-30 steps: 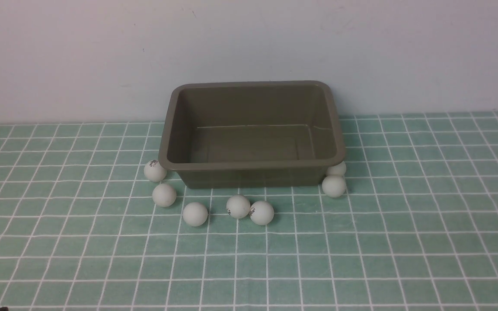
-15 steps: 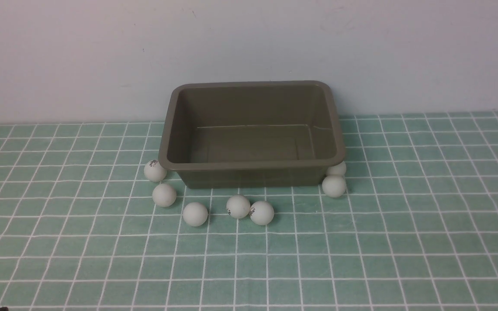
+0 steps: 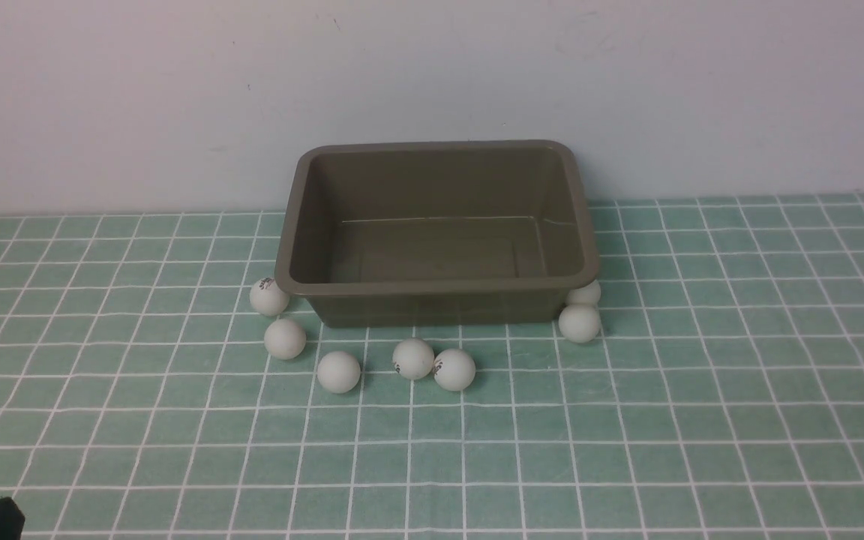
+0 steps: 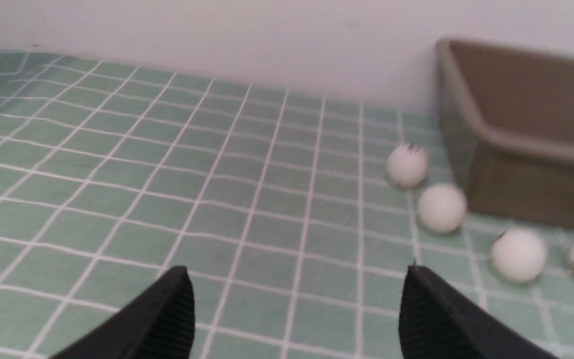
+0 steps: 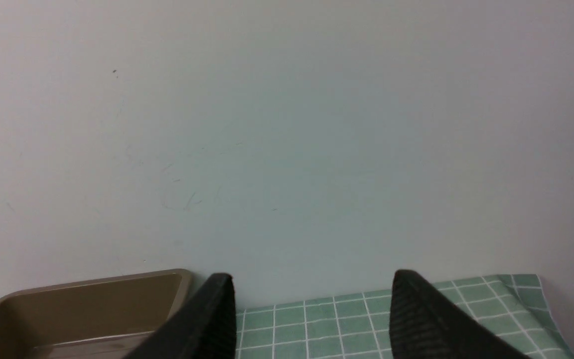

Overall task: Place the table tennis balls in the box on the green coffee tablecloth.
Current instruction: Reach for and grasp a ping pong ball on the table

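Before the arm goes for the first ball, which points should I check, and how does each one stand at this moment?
1. The box is upright and empty: ok.
2. All seven balls lie on the tablecloth, outside the box: ok.
3. The left gripper is open, nothing held: ok.
4. The right gripper is open, nothing held: ok.
5. Free space around every ball: not ok; the two middle balls touch.
6. The left gripper is lined up on a ball: not ok; none lies between its fingers.
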You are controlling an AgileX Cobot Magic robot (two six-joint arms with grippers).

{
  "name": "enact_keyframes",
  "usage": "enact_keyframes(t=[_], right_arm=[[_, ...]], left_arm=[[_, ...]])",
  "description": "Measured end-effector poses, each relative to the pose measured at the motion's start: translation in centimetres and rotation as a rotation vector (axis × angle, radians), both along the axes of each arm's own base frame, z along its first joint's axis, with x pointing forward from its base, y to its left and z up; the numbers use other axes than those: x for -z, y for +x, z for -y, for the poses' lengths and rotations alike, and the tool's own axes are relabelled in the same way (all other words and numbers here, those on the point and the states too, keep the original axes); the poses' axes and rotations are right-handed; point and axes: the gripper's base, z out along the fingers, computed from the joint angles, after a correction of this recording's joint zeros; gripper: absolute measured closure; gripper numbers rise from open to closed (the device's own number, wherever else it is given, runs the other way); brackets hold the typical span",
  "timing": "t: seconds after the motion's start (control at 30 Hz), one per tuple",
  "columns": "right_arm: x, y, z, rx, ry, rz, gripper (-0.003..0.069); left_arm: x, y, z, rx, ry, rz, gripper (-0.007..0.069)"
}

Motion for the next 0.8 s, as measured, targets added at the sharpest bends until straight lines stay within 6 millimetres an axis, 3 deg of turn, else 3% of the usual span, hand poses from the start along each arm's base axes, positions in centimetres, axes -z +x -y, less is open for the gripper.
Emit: enact_keyframes(t=[0.13,0.4,0.8], right_arm=[[0.2,0.0,-0.3,-0.038,0.045,-0.018,0.0274],[0.5,0.0,-0.6,-0.065,0.077,-0.058,0.0274],[0.7,0.0,-0.7,-0.073,-0.019,-0.082,0.0274]], left_arm=[[-0.5,0.1,0.1,-0.005,-0.120,0.059,0.0125],[-1.0,0.1,0.1,-0.011,-0.140,0.115,0.0125],[-1.4,0.2,0.0,-0.023,-0.233,0.168,0.0125]])
